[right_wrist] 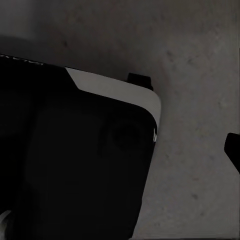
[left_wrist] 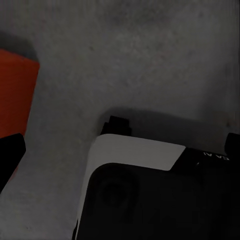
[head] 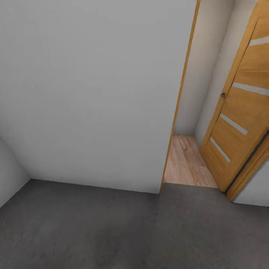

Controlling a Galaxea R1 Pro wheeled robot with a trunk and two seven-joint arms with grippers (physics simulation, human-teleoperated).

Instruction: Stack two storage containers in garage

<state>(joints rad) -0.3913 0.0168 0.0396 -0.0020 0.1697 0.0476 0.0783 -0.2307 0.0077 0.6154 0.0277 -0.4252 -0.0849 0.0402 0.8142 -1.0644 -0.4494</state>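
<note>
Grey concrete floor (head: 93,231) is lying ahead; you're leaving one container (left_wrist: 15,95) down, jaws' state unclear—head doorward squarely.

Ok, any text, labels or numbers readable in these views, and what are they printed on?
White lettering on the robot's dark base, left wrist view: too blurred to read.
Faint lettering on the robot's dark base, right wrist view: too dark and blurred to read.
Nothing is written on the wooden door, the white wall or the concrete floor.
</note>
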